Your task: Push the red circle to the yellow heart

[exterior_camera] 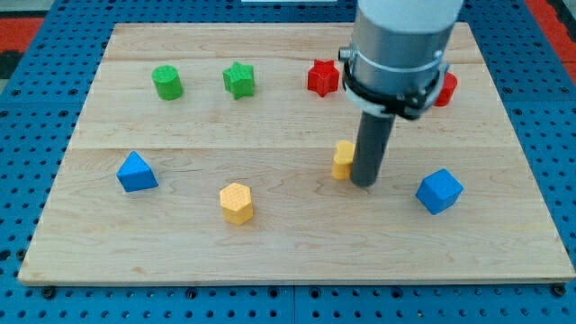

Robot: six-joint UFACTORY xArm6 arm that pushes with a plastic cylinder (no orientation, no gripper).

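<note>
The red circle sits at the view's upper right, partly hidden behind the arm's grey body. The yellow heart lies near the board's middle, its right side hidden by the rod. My tip rests on the board just right of the yellow heart, touching or nearly touching it, and well below and left of the red circle.
A red star, a green star and a green cylinder line the top. A blue triangle is at the left, a yellow hexagon at the bottom middle, a blue cube at the right.
</note>
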